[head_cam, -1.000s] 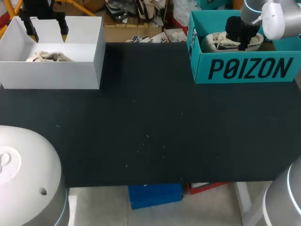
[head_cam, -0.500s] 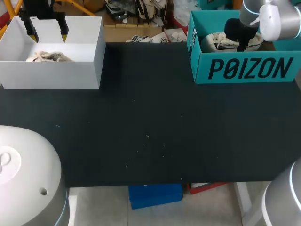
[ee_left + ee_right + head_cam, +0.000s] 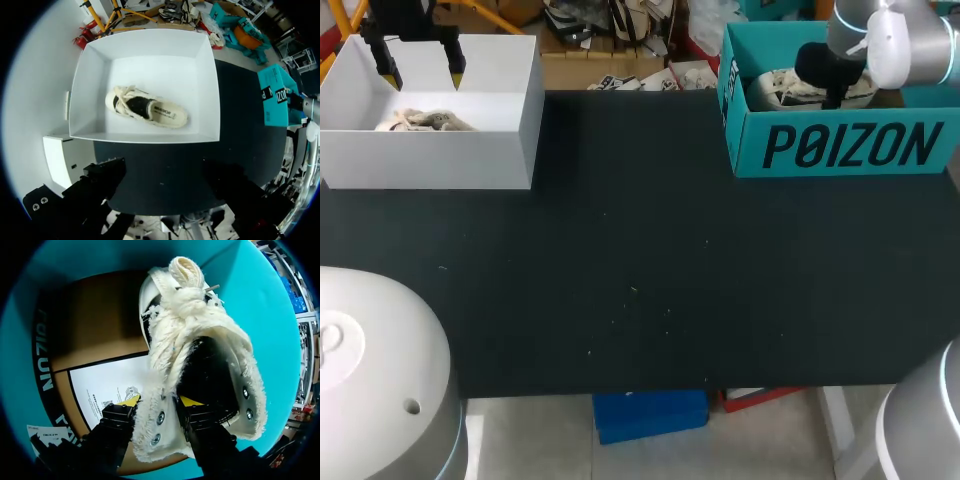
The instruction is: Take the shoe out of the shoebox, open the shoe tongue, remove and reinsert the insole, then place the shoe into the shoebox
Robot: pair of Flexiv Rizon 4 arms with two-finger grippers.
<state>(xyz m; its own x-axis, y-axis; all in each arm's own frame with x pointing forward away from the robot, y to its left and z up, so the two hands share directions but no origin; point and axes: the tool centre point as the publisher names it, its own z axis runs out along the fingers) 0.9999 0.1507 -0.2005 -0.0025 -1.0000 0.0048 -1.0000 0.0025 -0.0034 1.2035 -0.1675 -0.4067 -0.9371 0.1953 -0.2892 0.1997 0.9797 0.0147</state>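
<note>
A cream canvas shoe [image 3: 200,340] with frayed edges and a black lining is in the teal shoebox [image 3: 840,145] at the table's far right. My right gripper [image 3: 159,404] reaches down into that box and is shut on the shoe's side wall, one yellow-tipped finger inside the opening and one outside. In the head view the right gripper [image 3: 828,72] hides part of the shoe [image 3: 782,88]. A second cream shoe [image 3: 147,106] lies on its side in the white box [image 3: 80,90] at the far left. My left gripper [image 3: 420,72] hangs open above that box, holding nothing.
The black table [image 3: 640,270] stretches between the two boxes. A printed paper sheet [image 3: 107,390] lines the bottom of the teal box. Both boxes stand along the back edge.
My right arm has shifted slightly inside the teal box with the shoe in its grip. The left arm and the white box stay as they were.
</note>
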